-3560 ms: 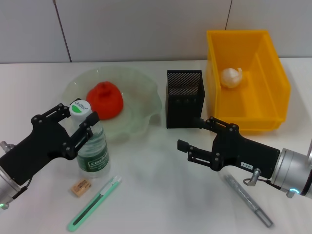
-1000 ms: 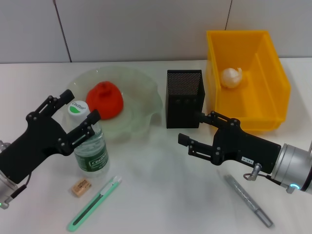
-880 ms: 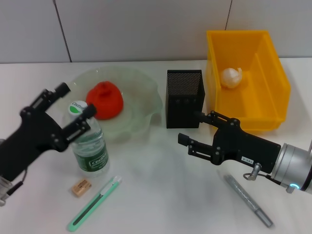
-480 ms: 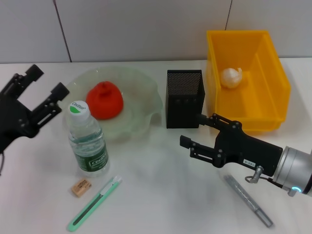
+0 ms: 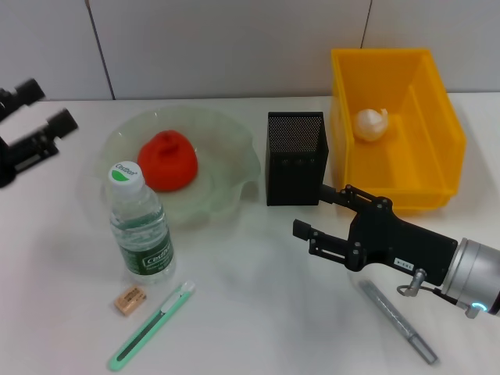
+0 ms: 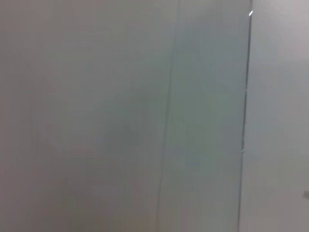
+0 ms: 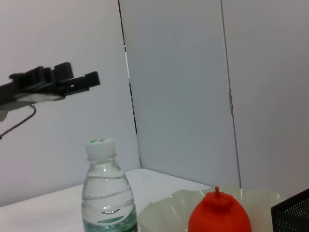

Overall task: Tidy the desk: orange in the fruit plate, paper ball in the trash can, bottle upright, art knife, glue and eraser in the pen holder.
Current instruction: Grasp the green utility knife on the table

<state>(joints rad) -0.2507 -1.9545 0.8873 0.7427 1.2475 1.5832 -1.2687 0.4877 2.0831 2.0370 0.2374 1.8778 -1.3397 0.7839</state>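
Landmark: black mesh pen holder [image 5: 296,158], mid-table.

- Bottle [image 5: 141,229] stands upright, well to the left of the holder and nearer the robot, touched by nothing. Green-and-white cap on top.
- Orange [image 5: 168,161] sits in the pale green fruit plate [image 5: 238,168], which lies just left of the holder.
- Paper ball [image 5: 371,123] lies inside the yellow trash can [image 5: 444,129], just right of the holder.
- Eraser [image 5: 129,299] and art knife [image 5: 151,326] lie flat on the table [image 5: 250,312], beyond the bottle from the holder, close together but apart.
- Grey pen-like stick [image 5: 397,320] lies in front of and right of the holder.
- Left gripper [image 5: 35,119] is raised far left of the holder, fingers spread, holding nothing.
- Right gripper [image 5: 328,211] hovers just in front of the holder, fingers wide apart, empty.
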